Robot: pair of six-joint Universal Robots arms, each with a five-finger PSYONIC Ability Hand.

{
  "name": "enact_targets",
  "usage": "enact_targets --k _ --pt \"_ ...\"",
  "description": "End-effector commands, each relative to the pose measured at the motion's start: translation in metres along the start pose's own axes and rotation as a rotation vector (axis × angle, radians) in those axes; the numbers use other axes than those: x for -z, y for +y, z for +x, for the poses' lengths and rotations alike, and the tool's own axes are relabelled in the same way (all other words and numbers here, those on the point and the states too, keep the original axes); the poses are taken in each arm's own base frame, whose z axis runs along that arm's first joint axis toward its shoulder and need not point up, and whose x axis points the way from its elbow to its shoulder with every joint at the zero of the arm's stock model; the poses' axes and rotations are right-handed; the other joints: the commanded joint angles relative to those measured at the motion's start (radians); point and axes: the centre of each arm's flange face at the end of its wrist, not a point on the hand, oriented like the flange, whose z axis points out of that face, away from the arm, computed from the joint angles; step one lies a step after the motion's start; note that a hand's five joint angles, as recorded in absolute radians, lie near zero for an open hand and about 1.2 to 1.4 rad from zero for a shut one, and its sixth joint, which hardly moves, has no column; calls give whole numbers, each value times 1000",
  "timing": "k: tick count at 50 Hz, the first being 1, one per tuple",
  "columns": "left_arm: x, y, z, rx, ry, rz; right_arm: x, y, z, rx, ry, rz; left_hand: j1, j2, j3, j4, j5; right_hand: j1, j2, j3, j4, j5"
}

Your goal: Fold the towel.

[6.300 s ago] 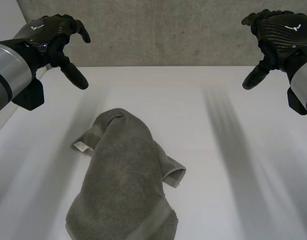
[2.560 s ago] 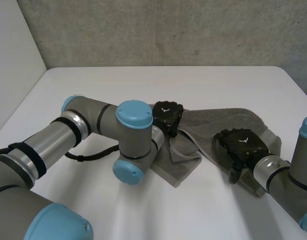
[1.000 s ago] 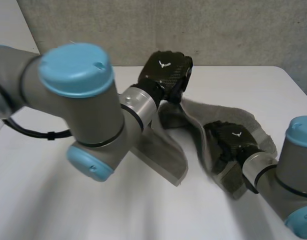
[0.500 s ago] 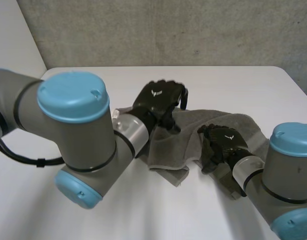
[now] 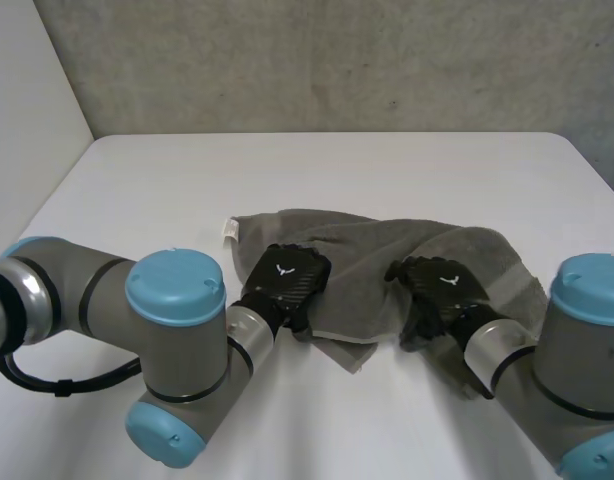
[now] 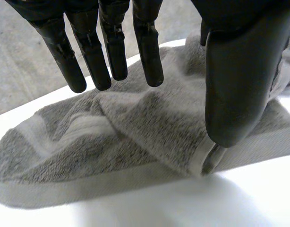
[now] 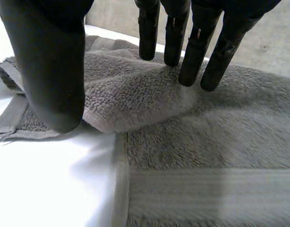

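Note:
The grey towel point(image 5: 387, 245) lies rumpled across the middle of the white table point(image 5: 337, 170), with a white label point(image 5: 228, 229) at its far left corner. My left hand point(image 5: 285, 278) rests low at the towel's near left edge. In the left wrist view its fingers point(image 6: 114, 47) are straight above the towel point(image 6: 135, 137) and its thumb tip touches a folded corner. My right hand point(image 5: 442, 285) sits on the near edge towards the right. In the right wrist view its straight fingers point(image 7: 192, 56) touch the towel point(image 7: 206, 142), the thumb beside a raised fold.
Both grey arms with light-blue caps point(image 5: 175, 285) cross the near part of the table. A concrete wall point(image 5: 337, 60) rises behind the far edge. Bare table lies beyond the towel and to its left.
My left hand has let go of the lifted towel part and come down to the near left edge. The towel has dropped onto the table. My right hand has shifted slightly left.

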Motion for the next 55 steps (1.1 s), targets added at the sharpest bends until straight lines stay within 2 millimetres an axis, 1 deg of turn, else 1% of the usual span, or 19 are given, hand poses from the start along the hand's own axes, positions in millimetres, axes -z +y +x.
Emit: enact_targets --k 1,7,11,13,14,15,16,18,19,20,21,23,25,27,32,35,39,49,55 --pt "-10 13 -5 5 -45 -26 -17 10 -11 18 -25 -7 -13 -29 -34 -33 7 50 42 37 35 30" --pt "-19 27 -4 12 -47 -39 -27 16 -17 35 -19 -13 -4 -20 -25 -24 16 73 65 60 59 53" --pt "-21 29 -4 18 -47 -42 -28 15 -19 40 -18 -7 -1 -17 -22 -22 19 85 77 72 71 65" --pt "-21 29 -4 26 -47 -42 -28 12 -20 44 -22 5 -1 -17 -22 -22 19 146 138 133 132 126" --pt "-20 26 -4 37 -48 -36 -28 12 -20 44 -22 5 -1 -17 -22 -22 19 147 139 134 132 127" --pt "-19 23 -4 49 -48 -31 -29 9 -20 45 -22 16 -1 -17 -22 -22 19 251 244 238 237 232" --pt "-19 23 -4 49 -48 -31 -29 9 -20 45 -22 16 -1 -17 -22 -22 19 252 245 239 238 233" --pt "-15 9 -6 84 -49 0 -31 5 -20 47 -22 41 -7 -23 -28 -27 13 553 545 540 539 533" --pt "-15 9 -6 85 -49 1 -31 5 -20 47 -22 42 -7 -23 -28 -27 13 555 547 542 540 535" --pt "-12 2 -6 103 -46 15 -31 2 -20 48 -20 52 -10 -26 -31 -30 10 726 718 713 712 706" --pt "-12 2 -6 103 -46 15 -32 -2 -18 48 -17 64 -10 -26 -31 -30 10 902 895 889 888 883" --pt "-8 -4 -7 131 -45 29 -33 -6 -16 46 -11 75 -16 -32 -37 -36 4 926 919 913 912 907" --pt "-8 -4 -7 139 -45 28 -33 -9 -14 44 -11 84 -16 -32 -37 -36 4 927 919 914 912 907" --pt "-7 -3 -7 140 -45 25 -32 -12 -14 42 -12 92 -16 -32 -37 -36 4 927 919 914 912 907" --pt "-9 2 -7 142 -45 17 -28 -30 -14 38 -8 145 -13 -29 -34 -33 7 927 919 914 912 907" --pt "-14 8 -7 148 -47 8 -25 -35 -14 37 -8 153 -13 -29 -34 -33 7 927 919 914 912 907" --pt "-16 7 -8 163 -50 19 -23 -33 -15 37 -10 145 -10 -26 -31 -30 10 927 919 914 912 907" --pt "-17 2 -9 376 -40 44 -21 -29 -20 41 -26 136 -1 -17 -22 -22 19 927 919 914 912 907" --pt "-16 6 -8 390 -38 33 -21 -29 -21 43 -27 138 -7 -23 -28 -27 13 927 919 914 912 907"
